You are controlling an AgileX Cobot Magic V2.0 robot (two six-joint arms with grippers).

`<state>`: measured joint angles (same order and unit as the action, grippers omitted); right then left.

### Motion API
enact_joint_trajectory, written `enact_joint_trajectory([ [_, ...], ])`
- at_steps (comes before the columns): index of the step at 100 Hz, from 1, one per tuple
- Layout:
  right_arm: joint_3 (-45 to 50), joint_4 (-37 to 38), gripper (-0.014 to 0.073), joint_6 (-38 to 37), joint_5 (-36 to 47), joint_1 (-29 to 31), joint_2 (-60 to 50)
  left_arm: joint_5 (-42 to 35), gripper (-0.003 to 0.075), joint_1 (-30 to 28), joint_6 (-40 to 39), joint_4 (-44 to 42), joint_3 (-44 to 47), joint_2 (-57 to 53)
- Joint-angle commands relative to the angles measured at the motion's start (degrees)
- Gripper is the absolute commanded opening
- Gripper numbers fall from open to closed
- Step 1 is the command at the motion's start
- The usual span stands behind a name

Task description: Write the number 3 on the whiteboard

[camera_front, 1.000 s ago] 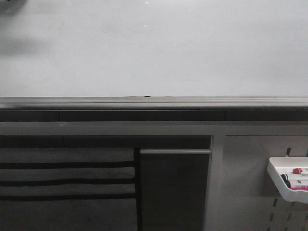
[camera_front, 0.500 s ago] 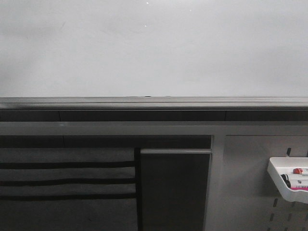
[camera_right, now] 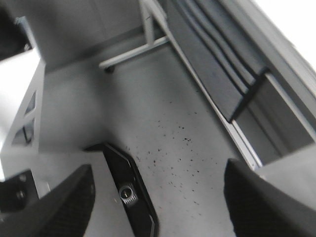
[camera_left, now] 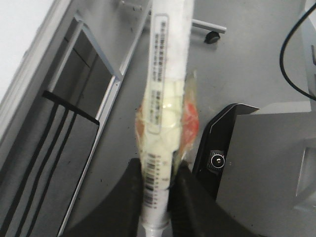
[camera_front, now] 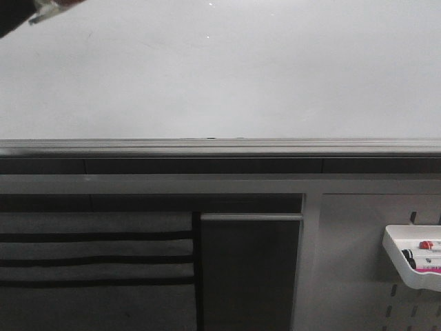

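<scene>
The left pincer (camera_left: 157, 190) is clamped low on a light, stiff, smooth marker (camera_left: 165, 98) wrapped in tape; the whiteboard (camera_front: 227, 76) lies beyond its tip, no 3 visible. The right pincer (camera_right: 158, 197) stands apart, empty.

Blank whiteboard (camera_front: 227, 76) above grey rail (camera_front: 220, 147)

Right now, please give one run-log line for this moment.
left end effector: shut on marker | right end effector: open, holds nothing | whiteboard: no digit visible
</scene>
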<state>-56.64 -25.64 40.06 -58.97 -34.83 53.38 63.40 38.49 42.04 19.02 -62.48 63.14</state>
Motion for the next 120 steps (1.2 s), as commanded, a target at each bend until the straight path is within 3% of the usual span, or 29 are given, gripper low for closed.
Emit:
enact_joint_trajectory([
  [1, -3.9, -2.0, 0.0489, 7.0, 4.8, -3.2, 4.2, -2.9, -0.0018, 1.9, 1.4, 2.1, -0.7, -1.1],
  [17, -9.4, -2.7, 0.0486, 8.5, 7.2, -7.2, 11.8, -3.0, -0.0018, 2.9, 6.3, 2.2, -0.1, -1.1],
  [42, -14.6, -12.3, 0.0479, 16.0, 7.7, -8.1, 19.7, -5.3, -0.0018, 2.9, 7.8, 2.2, -0.1, -1.1],
  [67, -14.7, -13.0, 0.033, 16.5, 9.1, -8.1, 20.3, -5.5, -0.0018, 2.9, 7.8, 2.0, -0.1, -1.1],
  [93, -14.7, -14.7, 0.0302, 17.3, 9.5, -8.1, 20.3, -5.5, -0.0018, 2.9, 7.8, 2.0, -0.1, -1.1],
  [120, -14.7, -14.7, 0.0132, 17.4, 9.5, -8.1, 20.3, -5.7, -0.0018, 2.9, 7.8, 2.0, -0.1, -1.1],
])
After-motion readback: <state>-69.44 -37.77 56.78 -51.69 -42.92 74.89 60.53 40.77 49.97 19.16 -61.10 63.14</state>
